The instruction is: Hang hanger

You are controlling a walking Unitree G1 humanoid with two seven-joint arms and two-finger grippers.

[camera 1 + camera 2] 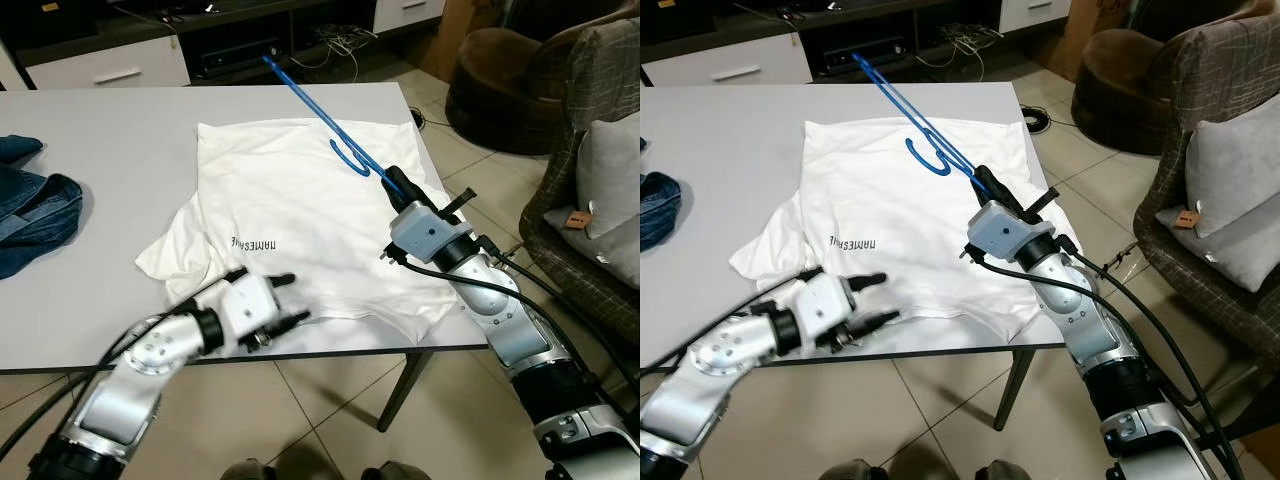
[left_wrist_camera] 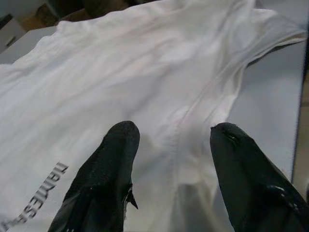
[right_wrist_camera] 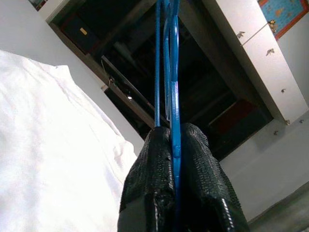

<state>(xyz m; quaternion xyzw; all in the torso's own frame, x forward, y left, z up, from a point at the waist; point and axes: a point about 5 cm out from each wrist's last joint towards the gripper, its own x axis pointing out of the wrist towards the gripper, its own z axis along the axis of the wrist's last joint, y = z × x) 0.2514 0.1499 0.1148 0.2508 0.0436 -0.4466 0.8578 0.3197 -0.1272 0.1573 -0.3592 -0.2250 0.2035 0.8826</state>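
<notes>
A white cotton T-shirt (image 1: 300, 210) lies spread over the right half of the pale grey desk (image 1: 120, 150), its hem lying just short of the near edge and one side hanging just past the right edge. The right hand (image 1: 398, 183), above the shirt near the right edge, is pressed together on a thin blue plastic hanger (image 1: 315, 105), which slants up toward the far edge, hook (image 1: 350, 158) just beside the fingers. The left hand (image 1: 285, 300) hovers spread at the near edge over the hem. Crumpled blue denim jeans (image 1: 35, 215) lie at the left edge. Mirrored grey lettering (image 1: 252, 243) on the shirt reads "NAMESAKE". A brown patterned armchair (image 1: 585, 170) stands right of the desk.

Glossy blue plastic hanger (image 1: 318, 112) — soft matt white cloth T-shirt (image 1: 300, 210)
</notes>
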